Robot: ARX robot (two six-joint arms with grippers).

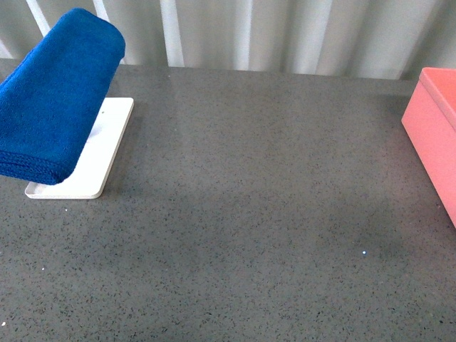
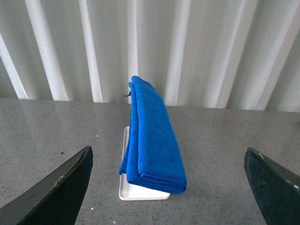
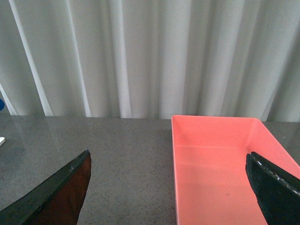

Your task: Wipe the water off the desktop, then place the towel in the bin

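Note:
The blue towel (image 1: 53, 100) lies folded and raised over the white tray (image 1: 107, 153) at the far left of the dark grey speckled desktop (image 1: 249, 199). In the left wrist view the towel (image 2: 152, 136) lies ahead between the tips, well apart from my open, empty left gripper (image 2: 171, 187). The salmon-pink bin (image 1: 436, 132) stands at the right edge. In the right wrist view the bin (image 3: 220, 168) is empty and my open, empty right gripper (image 3: 171, 187) sits in front of its near left wall. Neither gripper shows in the front view. I see no water.
White pleated curtains (image 1: 271, 32) hang behind the far edge of the desktop. The tray shows under the towel in the left wrist view (image 2: 140, 192). A few tiny white specks dot the near desktop (image 1: 364, 252).

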